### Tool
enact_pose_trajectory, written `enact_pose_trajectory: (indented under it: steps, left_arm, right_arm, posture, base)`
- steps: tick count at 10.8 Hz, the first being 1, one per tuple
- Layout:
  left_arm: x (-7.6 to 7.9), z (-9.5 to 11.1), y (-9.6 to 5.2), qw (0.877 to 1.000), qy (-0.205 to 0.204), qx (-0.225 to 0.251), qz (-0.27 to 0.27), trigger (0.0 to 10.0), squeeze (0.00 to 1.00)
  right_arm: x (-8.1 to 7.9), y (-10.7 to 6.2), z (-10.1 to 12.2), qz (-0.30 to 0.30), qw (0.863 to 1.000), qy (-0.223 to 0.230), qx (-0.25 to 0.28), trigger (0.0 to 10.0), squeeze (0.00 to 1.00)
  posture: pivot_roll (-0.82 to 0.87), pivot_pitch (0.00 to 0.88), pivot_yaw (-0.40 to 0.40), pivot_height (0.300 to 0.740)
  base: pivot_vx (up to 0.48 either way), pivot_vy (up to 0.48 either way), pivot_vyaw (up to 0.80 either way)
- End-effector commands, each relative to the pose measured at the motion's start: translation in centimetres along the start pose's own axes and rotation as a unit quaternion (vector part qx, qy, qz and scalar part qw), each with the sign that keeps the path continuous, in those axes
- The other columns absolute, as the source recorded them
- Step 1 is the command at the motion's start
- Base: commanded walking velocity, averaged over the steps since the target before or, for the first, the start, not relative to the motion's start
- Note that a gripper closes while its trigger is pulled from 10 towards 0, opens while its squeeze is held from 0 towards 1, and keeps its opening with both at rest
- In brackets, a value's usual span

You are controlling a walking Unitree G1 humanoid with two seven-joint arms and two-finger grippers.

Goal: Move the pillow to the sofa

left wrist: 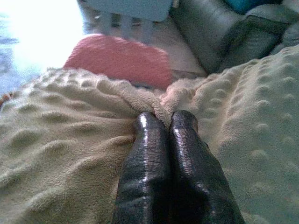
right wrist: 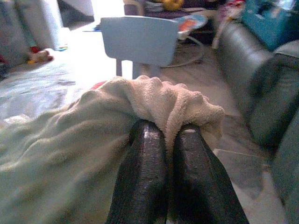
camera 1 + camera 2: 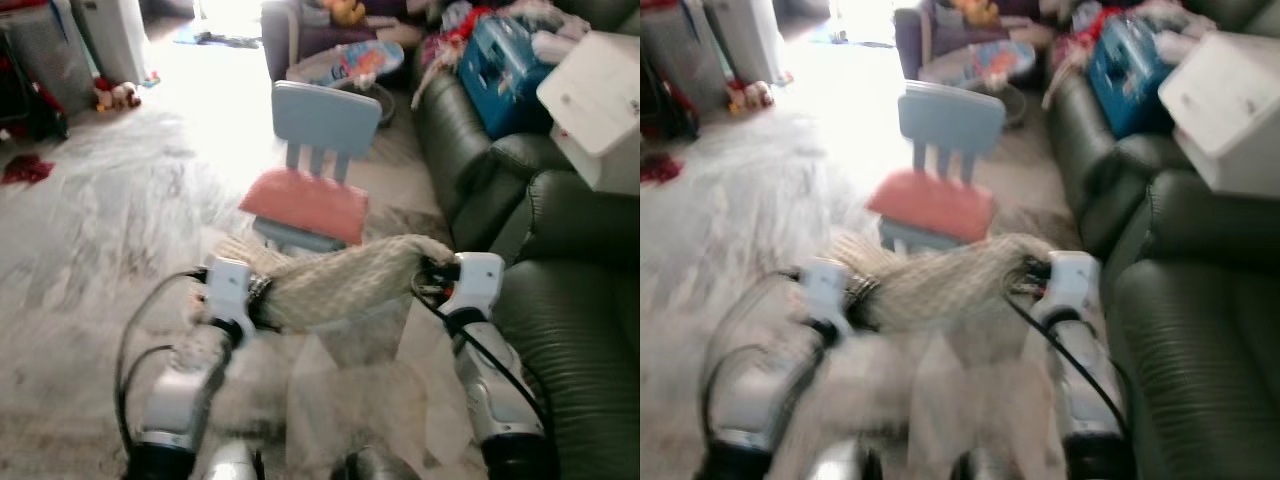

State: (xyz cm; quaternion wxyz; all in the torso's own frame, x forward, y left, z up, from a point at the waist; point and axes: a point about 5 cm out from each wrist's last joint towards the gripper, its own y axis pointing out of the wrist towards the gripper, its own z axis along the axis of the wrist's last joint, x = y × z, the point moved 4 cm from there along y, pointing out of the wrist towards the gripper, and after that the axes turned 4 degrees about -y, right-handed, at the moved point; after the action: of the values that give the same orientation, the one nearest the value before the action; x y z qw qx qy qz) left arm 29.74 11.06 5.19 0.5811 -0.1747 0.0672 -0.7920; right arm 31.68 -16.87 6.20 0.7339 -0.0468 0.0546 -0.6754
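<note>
A cream, bobbled pillow (image 3: 340, 282) hangs in the air between my two arms, above the floor. My left gripper (image 1: 167, 120) is shut on its left end, the black fingers (image 1: 145, 158) pinching a fold of fabric. At the pillow's right end my right gripper (image 2: 169, 130) is shut on a bunched corner. The dark green leather sofa (image 3: 570, 300) runs along my right side, its nearest seat cushion just beside my right arm. The pillow is still clear of the sofa.
A small child's chair (image 3: 315, 165) with a light blue back and red seat stands just ahead of the pillow. A white box (image 3: 600, 105) and a blue toy case (image 3: 505, 70) lie on the sofa farther along. Toys litter the far floor.
</note>
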Motion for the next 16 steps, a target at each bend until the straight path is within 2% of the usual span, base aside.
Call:
enact_pose_trajectory:
  steps: [1, 3, 5, 6, 7, 10, 16]
  left_arm:
    - [1.1, 0.7, 0.2, 1.000, 0.002, 0.015, -0.017, 10.0, 0.00]
    - [1.1, 0.6, 0.2, 1.000, 0.007, 0.013, -0.017, 10.0, 0.00]
    - [0.7, 0.8, 0.5, 1.000, 0.014, 0.016, -0.015, 10.0, 0.00]
    - [-1.3, 1.4, 0.9, 0.999, 0.016, 0.021, 0.018, 10.0, 0.00]
    - [-2.5, 2.3, 1.2, 0.999, 0.021, 0.032, 0.033, 10.0, 0.00]
    - [-4.4, 1.8, 1.2, 0.998, 0.035, 0.024, 0.047, 10.0, 0.00]
    - [-4.2, 1.5, 1.5, 0.999, 0.020, 0.028, 0.037, 10.0, 0.00]
  right_arm:
    - [0.4, 0.1, 0.3, -0.002, 1.000, -0.003, 0.003, 10.0, 0.00]
    - [0.5, 0.1, 0.2, -0.003, 1.000, -0.009, 0.000, 10.0, 0.00]
    - [0.6, 0.1, 0.0, -0.003, 1.000, -0.014, -0.006, 10.0, 0.00]
    - [0.6, 0.0, -0.1, -0.003, 1.000, -0.016, -0.008, 10.0, 0.00]
    - [0.7, 0.0, -0.2, -0.004, 1.000, -0.018, -0.010, 10.0, 0.00]
    - [0.6, 0.0, -0.2, -0.002, 1.000, -0.025, -0.013, 10.0, 0.00]
    - [0.5, -0.2, -0.5, -0.005, 1.000, -0.024, -0.019, 10.0, 0.00]
  posture:
    - [-0.01, 0.000, -0.038, 0.740]
    - [-0.01, 0.000, -0.037, 0.740]
    - [-0.02, 0.000, -0.035, 0.740]
    - [-0.02, 0.000, -0.033, 0.740]
    - [-0.02, 0.000, -0.037, 0.740]
    - [-0.03, 0.000, -0.037, 0.740]
    - [-0.03, 0.000, -0.033, 0.740]
  base:
    - [0.000, 0.000, 0.00]
    - [0.000, 0.000, 0.00]
    - [0.000, 0.000, -0.80]
    - [0.000, 0.000, -0.80]
    - [0.000, 0.000, -0.80]
    - [0.000, 0.000, -0.80]
    - [0.000, 0.000, -0.80]
